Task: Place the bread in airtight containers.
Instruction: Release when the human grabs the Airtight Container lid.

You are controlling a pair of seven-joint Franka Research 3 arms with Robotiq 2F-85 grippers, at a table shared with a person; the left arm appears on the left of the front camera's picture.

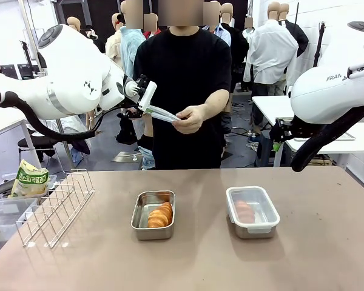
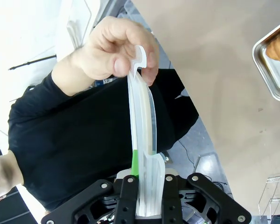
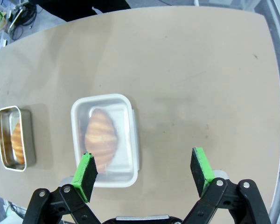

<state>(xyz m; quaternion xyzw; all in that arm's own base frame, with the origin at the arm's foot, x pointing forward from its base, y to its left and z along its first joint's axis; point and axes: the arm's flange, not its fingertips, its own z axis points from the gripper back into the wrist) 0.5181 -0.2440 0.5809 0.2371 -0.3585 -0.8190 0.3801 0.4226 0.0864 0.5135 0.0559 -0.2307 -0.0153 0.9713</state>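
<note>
- The left end effector (image 2: 147,196) is raised above the far left part of the worktop (image 1: 200,254); its fingers are pressed together on one end of a translucent lid (image 2: 142,140), which stands on its edge between them.
- The person's hand (image 1: 191,118) holds the other end of the same lid — thumb and fingers pinch its clip tab in the left wrist view; so the lid is held from both ends, in the air in front of the person's black shirt.
- The right end effector (image 3: 147,170) hangs above the worktop with its green pads wide apart; nothing is between them.
- The open container (image 1: 153,214) stands left of the middle of the worktop; one bread roll (image 1: 160,215) lies inside it, uncovered.
- The closed container (image 1: 252,211) stands to the right of it, well apart; its lid is on, and a second roll (image 3: 101,135) shows through the translucent plastic.
- A wire rack (image 1: 54,206) stands at the left side of the worktop; a yellow-green bag (image 1: 29,180) is just behind it, beyond the worktop's edge.
</note>
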